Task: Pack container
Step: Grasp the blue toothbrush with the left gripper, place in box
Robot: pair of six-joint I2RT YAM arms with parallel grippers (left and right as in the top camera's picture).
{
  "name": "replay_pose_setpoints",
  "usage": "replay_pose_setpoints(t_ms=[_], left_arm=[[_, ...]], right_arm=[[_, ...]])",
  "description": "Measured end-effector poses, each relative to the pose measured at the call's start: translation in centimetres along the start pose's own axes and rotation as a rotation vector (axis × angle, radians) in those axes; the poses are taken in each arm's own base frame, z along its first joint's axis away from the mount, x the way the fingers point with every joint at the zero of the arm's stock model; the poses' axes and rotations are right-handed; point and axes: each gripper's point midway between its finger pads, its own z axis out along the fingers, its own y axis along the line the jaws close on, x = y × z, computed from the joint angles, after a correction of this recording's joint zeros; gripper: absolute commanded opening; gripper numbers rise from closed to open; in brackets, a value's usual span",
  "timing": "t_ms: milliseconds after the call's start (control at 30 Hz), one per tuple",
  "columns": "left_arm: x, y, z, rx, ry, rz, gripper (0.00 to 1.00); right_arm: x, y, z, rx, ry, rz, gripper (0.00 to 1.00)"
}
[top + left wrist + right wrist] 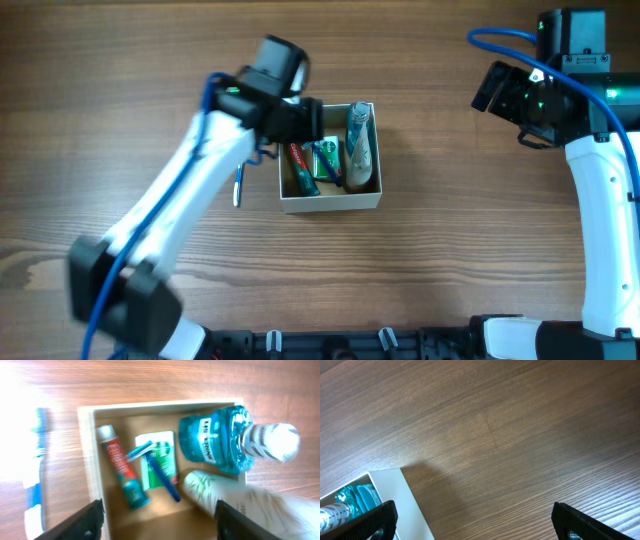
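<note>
The container (330, 203), a white-walled box with a brown inside, sits mid-table. It holds a red and teal toothpaste tube (120, 466), a green packet (161, 460), a blue razor (159, 471), a teal mouthwash bottle (220, 440) and a pale tube (235, 497). My left gripper (159, 519) is open and empty, hovering over the box's left side (300, 120). A blue and white toothbrush (36, 470) lies on the table left of the box (238, 187). My right gripper (475, 522) is open and empty over bare table at the far right (510, 95).
The wooden table (450, 260) surrounds the box. The right wrist view shows the box's white wall (407, 505) and the mouthwash bottle (350, 500) at its lower left. The arm bases stand along the front edge (350, 340).
</note>
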Motion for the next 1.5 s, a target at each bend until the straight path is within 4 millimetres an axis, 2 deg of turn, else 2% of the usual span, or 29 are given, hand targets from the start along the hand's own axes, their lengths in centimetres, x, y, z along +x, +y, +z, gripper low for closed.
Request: replay_pose_setpoints(t_ms=[33, 67, 133, 167, 233, 267, 300, 367, 433, 600, 633, 767, 833, 900, 933, 1033, 1200, 1333, 1400, 1500], left_arm=[[-0.4, 1.3, -2.5, -0.030, -0.037, -0.018, 0.77], [-0.7, 2.7, -4.0, -0.065, -0.067, -0.033, 0.77], [-1.2, 5.9, -5.4, -0.146, -0.087, -0.067, 0.77], [-1.5, 7.3, -5.4, -0.178, -0.090, -0.087, 0.77], [-1.6, 10.2, -4.6, -0.234, -0.070, -0.121, 0.75], [-1.0, 12.5, -3.1, -0.277, -0.024, -0.153, 0.73], [-0.4, 13.9, -1.7, -0.303, 0.018, -0.166, 0.70], [0.6, 15.5, 1.0, -0.324, 0.087, -0.167, 0.70], [1.8, 16.6, 4.7, -0.331, 0.170, -0.141, 0.70], [3.0, 17.7, 8.8, -0.337, 0.252, -0.101, 0.68], [3.3, 17.9, 9.5, -0.336, 0.268, -0.093, 0.65], [4.4, 18.7, 11.7, -0.343, 0.323, -0.082, 0.43], [4.3, 18.6, 11.9, -0.334, 0.320, -0.071, 0.41], [4.3, 18.6, 11.9, -0.333, 0.319, -0.068, 0.30], [4.3, 18.6, 11.9, -0.333, 0.321, -0.061, 0.20], [4.3, 18.6, 11.9, -0.331, 0.322, -0.052, 0.06], [4.5, 18.7, 11.8, -0.331, 0.334, -0.047, 0.04], [5.8, 18.5, 10.9, -0.332, 0.389, -0.055, 0.04], [6.0, 17.9, 9.5, -0.322, 0.397, -0.057, 0.04], [4.1, 15.7, 5.8, -0.274, 0.292, -0.037, 0.04]], right_arm=[[0.0, 0.0, 0.0, 0.000, 0.000, 0.000, 1.00], [0.0, 0.0, 0.0, 0.000, 0.000, 0.000, 1.00], [0.0, 0.0, 0.0, 0.000, 0.000, 0.000, 1.00], [0.0, 0.0, 0.0, 0.000, 0.000, 0.000, 1.00], [0.0, 0.0, 0.0, 0.000, 0.000, 0.000, 1.00], [0.0, 0.0, 0.0, 0.000, 0.000, 0.000, 1.00], [0.0, 0.0, 0.0, 0.000, -0.001, 0.000, 1.00], [0.0, 0.0, 0.0, 0.000, 0.000, 0.000, 1.00], [0.0, 0.0, 0.0, 0.000, -0.001, 0.000, 1.00], [0.0, 0.0, 0.0, 0.000, 0.000, 0.000, 1.00], [0.0, 0.0, 0.0, 0.000, 0.000, 0.000, 1.00], [0.0, 0.0, 0.0, 0.000, 0.000, 0.000, 1.00], [0.0, 0.0, 0.0, 0.000, 0.000, 0.000, 1.00], [0.0, 0.0, 0.0, -0.001, -0.002, 0.000, 1.00], [0.0, 0.0, 0.0, -0.001, -0.002, 0.000, 1.00], [0.0, 0.0, 0.0, -0.001, -0.002, 0.000, 1.00], [0.0, 0.0, 0.0, -0.001, -0.002, 0.000, 1.00], [-0.1, 0.0, 0.0, -0.001, -0.002, 0.000, 1.00], [-0.1, 0.0, 0.0, -0.001, -0.002, 0.000, 1.00], [-0.1, 0.0, 0.0, -0.001, -0.002, 0.000, 1.00]])
